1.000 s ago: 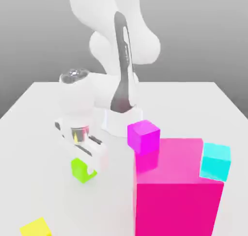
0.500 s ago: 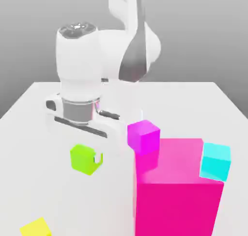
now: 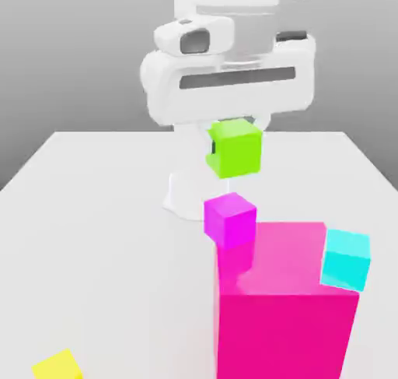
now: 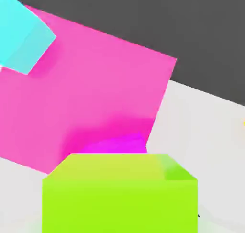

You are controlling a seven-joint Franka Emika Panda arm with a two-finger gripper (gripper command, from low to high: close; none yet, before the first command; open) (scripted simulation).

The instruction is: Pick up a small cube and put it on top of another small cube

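The end effector [image 3: 232, 140] pinches the small matte lime-green cube [image 3: 235, 149], which hangs just under its white body. The green cube is held in the air above the small magenta-violet cube [image 3: 230, 219], well apart from it.

Panda arm [image 3: 233, 27] — glossy white rounded casings, dark grey slot and inset panels — silvery wrist band, seemingly.

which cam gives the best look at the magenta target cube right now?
Exterior view. The small magenta cube shows whole there, perched on the big pink block, with the green cube held above it in the gripper. In the hand view the green cube hides all but a sliver of magenta.
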